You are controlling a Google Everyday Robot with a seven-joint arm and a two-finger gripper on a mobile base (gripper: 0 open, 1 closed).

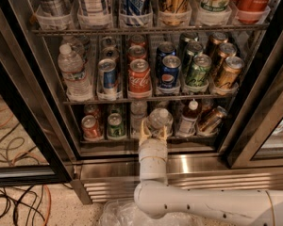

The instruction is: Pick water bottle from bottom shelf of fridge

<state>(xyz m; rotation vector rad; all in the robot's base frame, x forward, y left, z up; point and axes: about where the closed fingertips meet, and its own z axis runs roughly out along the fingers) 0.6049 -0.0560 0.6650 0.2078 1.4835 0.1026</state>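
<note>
The fridge (28, 102) stands open, with wire racks of drinks. On the bottom shelf (108, 148), behind the steel ledge, a small clear water bottle (156, 119) with a white cap leans forward and to the right in the middle lane. My gripper (153, 130) reaches in from below over the ledge. Its pale fingers (144, 129) close around the lower body of the bottle. The white arm (153, 161) hides the bottle's base.
On the bottom shelf are a red can (90, 127), a green can (115, 125), a white-capped dark-label bottle (188, 119) and a tipped can (211, 119). A bigger water bottle (73, 72) stands on the middle rack. The right glass door (264, 117) is ajar. Cables (19, 206) lie on the floor.
</note>
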